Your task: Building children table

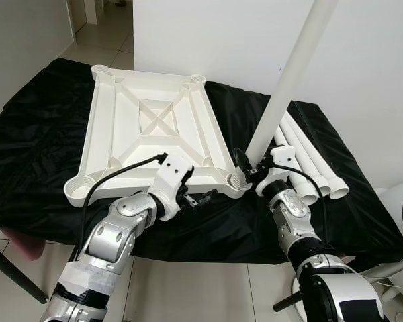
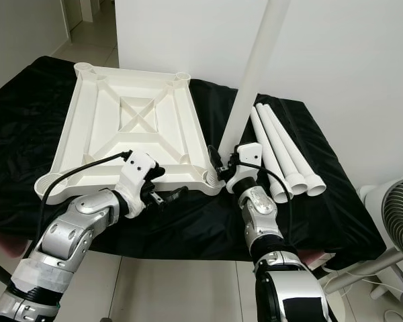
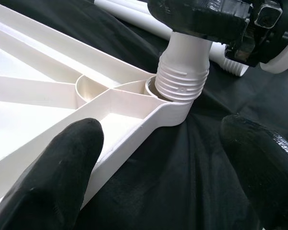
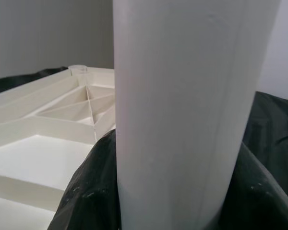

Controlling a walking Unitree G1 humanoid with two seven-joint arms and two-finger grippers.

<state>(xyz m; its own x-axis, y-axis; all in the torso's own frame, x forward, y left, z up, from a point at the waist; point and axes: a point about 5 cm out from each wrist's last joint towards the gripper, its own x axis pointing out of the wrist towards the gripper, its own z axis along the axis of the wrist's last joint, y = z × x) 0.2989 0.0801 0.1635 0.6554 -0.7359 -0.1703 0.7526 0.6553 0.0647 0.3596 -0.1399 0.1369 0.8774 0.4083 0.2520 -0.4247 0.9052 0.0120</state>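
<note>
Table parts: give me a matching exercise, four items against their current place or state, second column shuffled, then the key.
Items:
1. tabletop
2. upright leg
3. spare legs
4. left gripper

States:
A. lying side by side on the black cloth, to the robot's right of the tabletop
B. open, fingers spread near the tabletop's near edge
C. upside down on the cloth, ribs facing up
D. held by the right gripper, threaded end sitting in the near right corner socket

Pairs: 1-C, 2-D, 3-A, 4-B

Bright, even indoor light; soft shadows; wrist close-ups mostly sharp.
</note>
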